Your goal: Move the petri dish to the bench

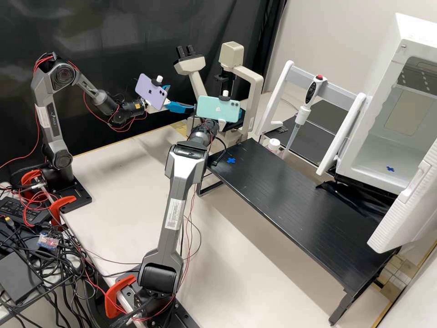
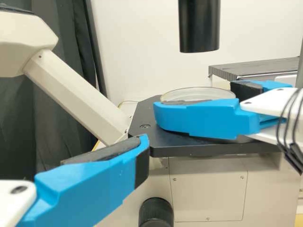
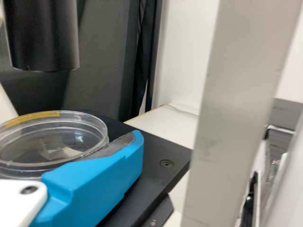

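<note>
Fingers of the right gripper look clamped across the round, clear plastic petri dish, at the flat black microscope stage. Left gripper: fingers well apart. Dish should be light, stiff, kinda slippery and crackable, so best held gently by opposite sides. Black cylinder hangs overhead and a pale upright stands to the right, so lift low.
</note>
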Action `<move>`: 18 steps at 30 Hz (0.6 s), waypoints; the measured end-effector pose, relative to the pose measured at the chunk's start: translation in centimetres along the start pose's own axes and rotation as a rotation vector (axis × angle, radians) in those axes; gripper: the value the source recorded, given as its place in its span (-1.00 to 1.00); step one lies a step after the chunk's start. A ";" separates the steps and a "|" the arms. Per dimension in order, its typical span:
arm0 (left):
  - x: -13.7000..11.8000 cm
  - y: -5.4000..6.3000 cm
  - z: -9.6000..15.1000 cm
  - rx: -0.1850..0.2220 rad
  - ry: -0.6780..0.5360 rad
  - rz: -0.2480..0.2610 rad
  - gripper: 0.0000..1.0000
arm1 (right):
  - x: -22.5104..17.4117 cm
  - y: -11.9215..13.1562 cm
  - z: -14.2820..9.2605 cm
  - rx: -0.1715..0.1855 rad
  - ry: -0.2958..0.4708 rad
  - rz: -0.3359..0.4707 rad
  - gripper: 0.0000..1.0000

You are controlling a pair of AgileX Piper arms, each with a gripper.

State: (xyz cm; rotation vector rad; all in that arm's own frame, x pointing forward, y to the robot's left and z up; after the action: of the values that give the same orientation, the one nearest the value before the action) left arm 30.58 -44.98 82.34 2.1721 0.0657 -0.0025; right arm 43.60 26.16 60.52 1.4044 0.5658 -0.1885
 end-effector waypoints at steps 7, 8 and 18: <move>0.0 0.0 0.0 0.000 0.000 0.000 1.00 | 0.1 -0.1 0.1 -0.009 0.002 0.005 -1.00; 0.0 0.0 0.0 0.000 0.000 0.000 1.00 | 0.1 -0.1 0.3 -0.006 0.000 0.009 -1.00; 0.0 0.0 0.0 0.000 0.000 0.000 1.00 | 0.0 -0.4 1.3 0.002 0.004 0.031 -1.00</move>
State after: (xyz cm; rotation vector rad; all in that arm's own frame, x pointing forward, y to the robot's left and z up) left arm 30.58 -44.98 82.34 2.1721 0.0657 -0.0025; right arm 43.79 24.88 60.23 1.4145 0.5473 -0.1612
